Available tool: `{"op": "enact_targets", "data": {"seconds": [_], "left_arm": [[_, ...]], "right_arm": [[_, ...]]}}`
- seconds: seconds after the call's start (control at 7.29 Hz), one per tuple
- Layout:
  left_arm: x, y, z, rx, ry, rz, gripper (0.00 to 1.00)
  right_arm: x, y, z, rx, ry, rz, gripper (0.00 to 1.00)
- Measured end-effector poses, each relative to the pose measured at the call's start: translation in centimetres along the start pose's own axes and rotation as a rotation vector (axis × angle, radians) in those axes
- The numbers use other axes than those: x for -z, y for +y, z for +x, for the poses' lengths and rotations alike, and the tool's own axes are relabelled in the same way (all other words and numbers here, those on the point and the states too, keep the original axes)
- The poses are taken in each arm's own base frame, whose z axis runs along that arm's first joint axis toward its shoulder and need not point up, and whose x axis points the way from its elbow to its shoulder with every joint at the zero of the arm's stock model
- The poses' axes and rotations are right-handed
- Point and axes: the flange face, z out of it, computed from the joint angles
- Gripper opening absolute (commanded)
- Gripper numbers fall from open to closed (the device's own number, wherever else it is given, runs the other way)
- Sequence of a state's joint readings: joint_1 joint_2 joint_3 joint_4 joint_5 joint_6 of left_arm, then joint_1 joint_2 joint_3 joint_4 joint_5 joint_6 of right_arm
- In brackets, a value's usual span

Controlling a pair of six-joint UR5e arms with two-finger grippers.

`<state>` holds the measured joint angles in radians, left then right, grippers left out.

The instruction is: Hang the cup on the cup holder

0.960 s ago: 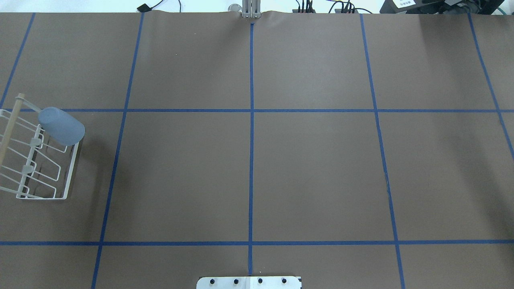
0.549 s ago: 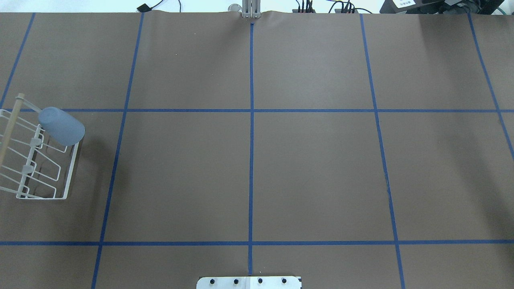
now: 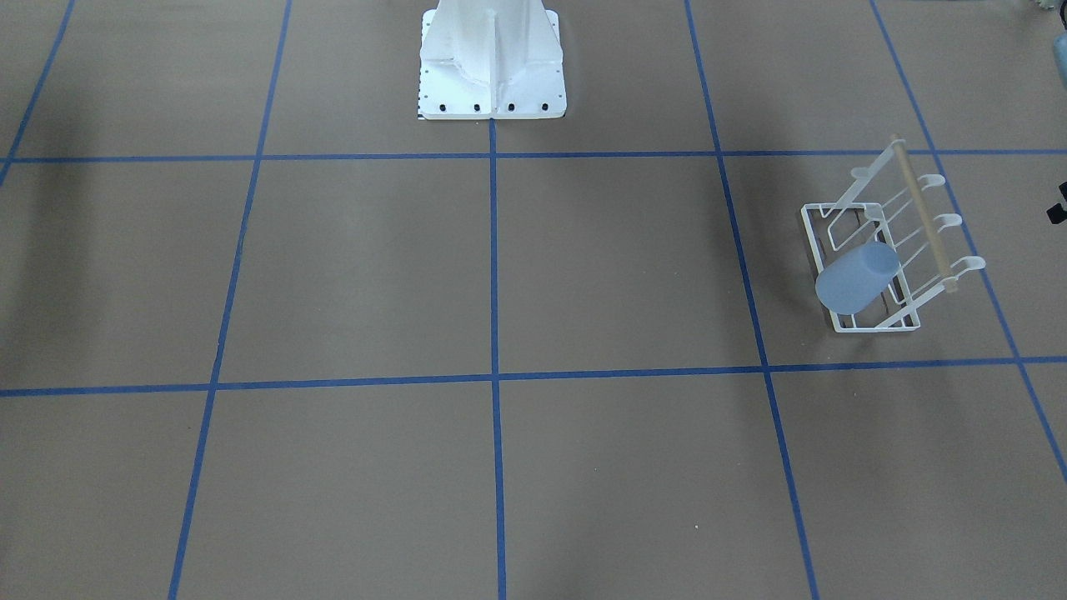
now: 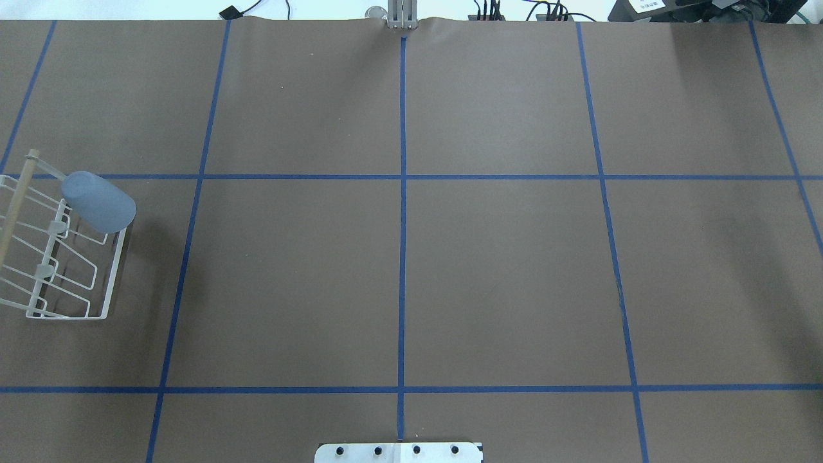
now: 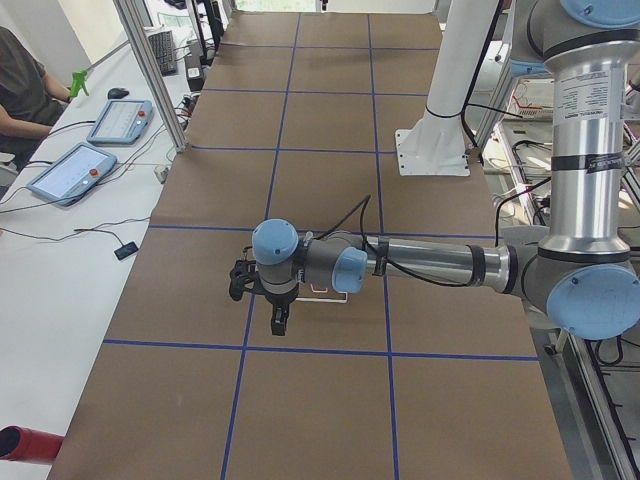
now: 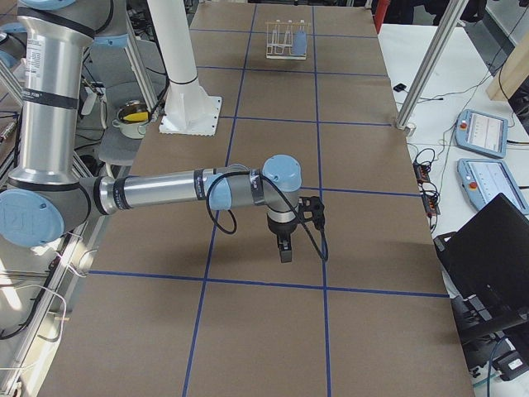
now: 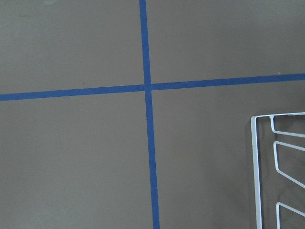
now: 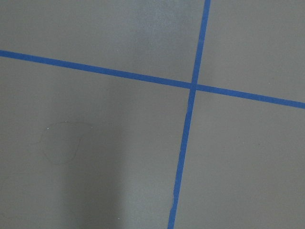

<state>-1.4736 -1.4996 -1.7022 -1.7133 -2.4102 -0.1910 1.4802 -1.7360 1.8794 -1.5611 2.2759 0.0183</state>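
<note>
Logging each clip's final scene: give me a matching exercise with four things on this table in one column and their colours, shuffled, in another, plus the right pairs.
Things:
1 cup
2 cup holder
3 wooden bar
4 tape lines

Colours:
A white
B dark blue
C light blue
D tan

Pairs: 1-C, 2-A, 3-D, 4-B

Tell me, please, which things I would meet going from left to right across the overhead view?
The wooden bar of the cup holder → the cup, hung on that holder → the white base plate at the bottom edge.
</note>
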Motion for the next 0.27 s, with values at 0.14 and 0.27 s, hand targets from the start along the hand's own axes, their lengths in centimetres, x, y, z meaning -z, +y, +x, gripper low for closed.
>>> {"op": "enact_targets", "data": {"seconds": [0.14, 0.27], "left_arm": [[0.33, -0.18, 0.39, 0.016, 0.024, 0.015, 0.99], [0.42, -0.27, 0.54, 0.019, 0.037, 0.025, 0.99]], "right_arm": [[-0.20, 0.11, 0.18, -0.010, 0.001, -0.012, 1.00], [-0.30, 0.12, 0.24, -0.029, -0.002, -0.034, 1.00]]}}
